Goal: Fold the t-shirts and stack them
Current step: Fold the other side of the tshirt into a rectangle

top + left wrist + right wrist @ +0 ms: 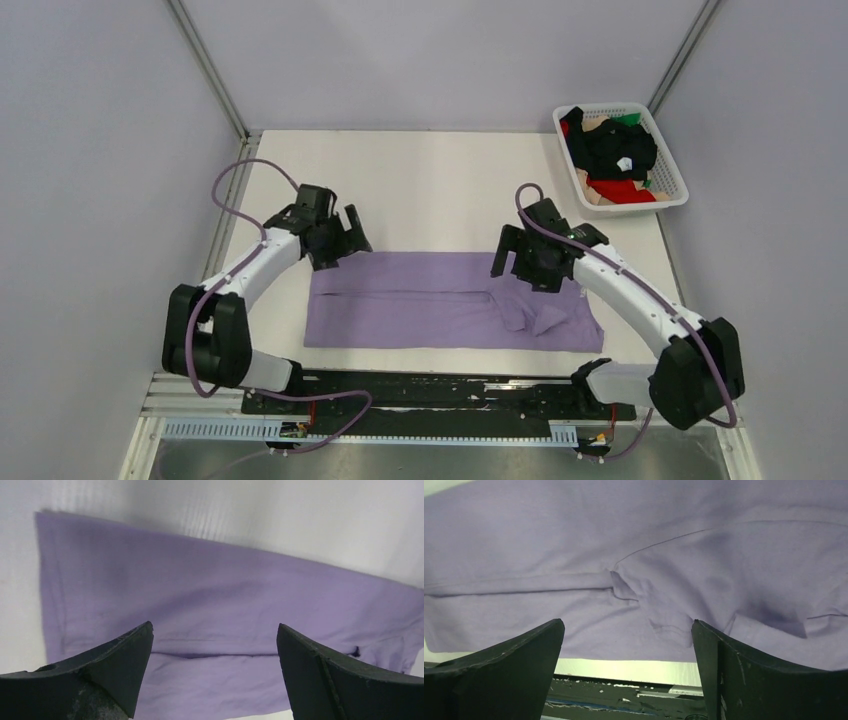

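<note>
The lavender t-shirt (440, 300) lies on the table as a long flat band, both long sides folded in to a seam along its middle, with a rumpled sleeve (535, 312) near its right end. It shows in the left wrist view (210, 600) and the right wrist view (634, 545). My left gripper (342, 243) hovers open and empty over the shirt's far left corner. My right gripper (522, 265) hovers open and empty over the far edge near the right end. Other t-shirts, black (612, 150), red (620, 189) and beige, lie heaped in the basket.
A white lattice basket (672, 170) stands at the table's far right corner. The black rail (440, 385) with the arm bases runs along the near edge. Grey walls close in the table on three sides.
</note>
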Motion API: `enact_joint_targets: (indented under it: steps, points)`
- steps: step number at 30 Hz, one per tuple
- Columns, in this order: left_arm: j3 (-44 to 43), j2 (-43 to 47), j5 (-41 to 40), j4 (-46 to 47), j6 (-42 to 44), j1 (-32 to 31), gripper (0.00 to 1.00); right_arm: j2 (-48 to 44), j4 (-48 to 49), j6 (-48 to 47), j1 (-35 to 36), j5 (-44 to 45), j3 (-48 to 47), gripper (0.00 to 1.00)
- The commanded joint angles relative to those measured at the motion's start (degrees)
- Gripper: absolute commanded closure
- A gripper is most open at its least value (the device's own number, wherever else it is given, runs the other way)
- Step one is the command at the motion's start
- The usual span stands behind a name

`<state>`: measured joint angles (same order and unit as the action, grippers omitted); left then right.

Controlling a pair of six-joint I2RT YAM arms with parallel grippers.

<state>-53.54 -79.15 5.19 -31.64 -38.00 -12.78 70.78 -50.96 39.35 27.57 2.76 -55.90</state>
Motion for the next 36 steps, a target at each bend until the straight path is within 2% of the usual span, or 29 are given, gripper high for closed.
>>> enact_joint_targets:
  steps: [1, 6, 10, 17, 20, 24, 26, 28, 31, 36]
  points:
    - [3.36, -4.97, 6.74, 5.32, 1.07, -0.57, 0.0, 6.01, 4.81, 0.93, -4.46, -6.2, 4.47, 0.0]
    - [5.21, -8.7, 1.98, 4.34, 1.05, 0.75, 0.0, 5.53, 1.42, 4.74, -12.37, -6.81, 11.49, 0.0]
    - [6.77, -10.27, 2.09, 4.94, 1.51, 4.21, 0.0, -0.66, -7.55, 9.43, -17.48, -1.05, 14.71, 0.0]
    - [6.14, -10.05, -0.67, 2.72, 3.14, 9.25, 0.0, -7.38, -11.04, 11.92, -21.8, 1.03, 12.98, 0.0]
    - [5.21, -9.03, -0.61, 2.07, 3.91, 9.37, 0.0, -8.59, -7.91, 7.42, -21.8, -0.72, 9.43, 0.0]
    - [5.07, -7.98, 1.3, 2.67, 4.04, 9.37, 0.0, -10.42, 3.8, -1.63, -21.31, -17.27, 7.03, 0.0]
    - [5.17, -7.8, 2.14, 2.94, 4.02, 9.43, 0.0, -9.24, 9.25, -2.73, -19.06, -23.32, 7.55, 0.0]
    - [5.2, -7.84, 2.7, 2.98, 4.23, 9.41, 0.0, -6.28, 12.04, -2.03, -14.12, -22.75, 7.49, 0.0]
    - [5.32, -7.75, 2.88, 2.99, 4.41, 9.37, 0.0, 0.51, 11.67, 0.05, -7.78, -17.09, 6.49, 0.0]
    - [5.97, -6.94, 2.51, 2.86, 4.75, 9.44, 0.0, 7.22, 11.3, 4.75, -6.74, -11.86, 9.46, 0.0]
